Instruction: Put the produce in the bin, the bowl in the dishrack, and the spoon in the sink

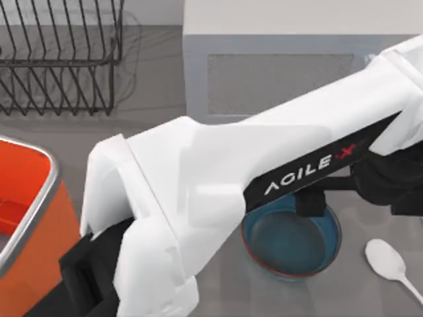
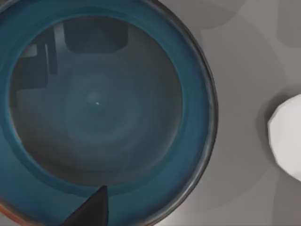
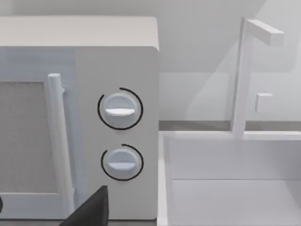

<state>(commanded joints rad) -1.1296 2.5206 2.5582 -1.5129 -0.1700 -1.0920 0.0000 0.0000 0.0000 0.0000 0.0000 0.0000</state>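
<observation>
The left arm (image 1: 198, 191) is stretching across the middle of the table (image 1: 165, 99) from its near-left part toward the right side, its white casing covering much of the grey surface, and its wrist is hanging right over the bowl (image 1: 291, 244). The bowl is sitting upright on the table near the near edge, right of centre, with part of its blue-teal inside and reddish rim peeking out from under the arm. In the left wrist view the bowl (image 2: 99, 108) is lying directly beneath the camera, and a dark fingertip (image 2: 91, 212) of the left pincer is showing over its near wall; whether that pincer is wide or narrow I cannot tell. The spoon (image 1: 390, 264) is lying on the table just beside the bowl, toward the right edge, not touching it, and its white head (image 2: 287, 136) is also showing in the left wrist view. The bin (image 1: 26, 218) is standing at the left edge, and the dishrack (image 1: 59, 59) is occupying the far-left corner. A microwave (image 1: 277, 79) is standing along the far edge. In the right wrist view the microwave (image 3: 80, 122) with its two knobs is facing the camera, the sink (image 3: 230, 179) with its faucet (image 3: 242, 75) is lying beside it, and a dark fingertip (image 3: 91, 209) of the right pincer is showing; its opening I cannot tell.
</observation>
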